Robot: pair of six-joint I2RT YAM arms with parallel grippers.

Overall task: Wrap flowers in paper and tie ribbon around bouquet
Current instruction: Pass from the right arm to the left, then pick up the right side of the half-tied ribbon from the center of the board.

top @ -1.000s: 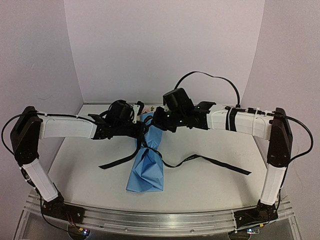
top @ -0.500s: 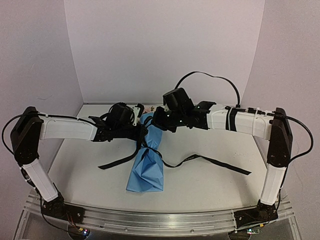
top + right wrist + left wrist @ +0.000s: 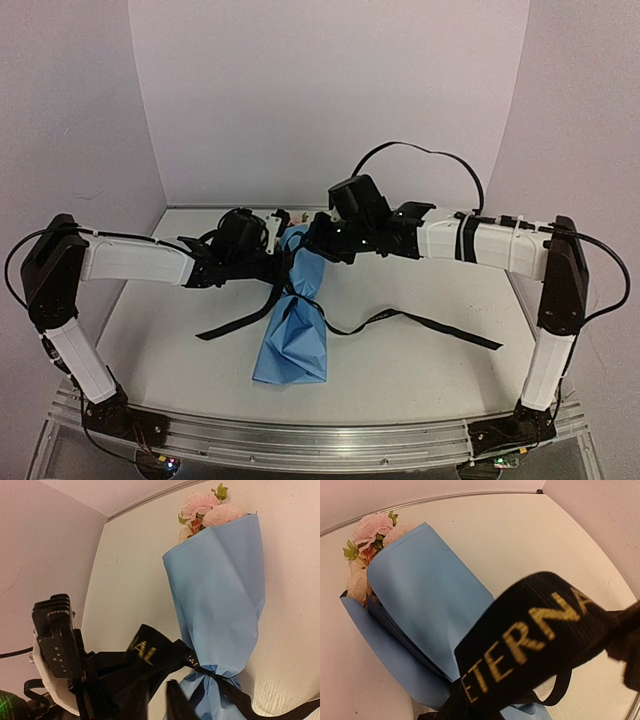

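Bouquet (image 3: 295, 335) of creased light blue paper (image 3: 220, 590) wrapped cone-like round pale pink roses (image 3: 202, 507) — wrapping looks done, the step in hand is the ribbon tie.

Left hand (image 3: 272, 262) is pressed together. Going by the right wrist view, it pinches the long narrow black fabric ribbon (image 3: 530, 635) with gold lettering, which runs from that hand to the squeezed waist of the bundle. The same ribbon fills the left wrist view close up, so the fingers are hidden there.

Right hand (image 3: 313, 243) hangs just beside the upper part of the bundle, opposite the left one. Spread or pinching, I cannot tell: it is dark on dark from above.

The ribbon circles the waist below the roses and crosses there. Whether it is knotted, can't tell. Two loose tails trail over the white surface (image 3: 430, 385), one to each side.

The bouquet lies mid-surface between the two hands, roses toward the far wall and the paper's open end toward the arm bases.

Next move, my guess — pull the held end away from the waist to cinch while the other hand takes a free tail for the counter-pull. The ribbon is floppy, so it needs steady tension or the band slackens and slips along the cone.
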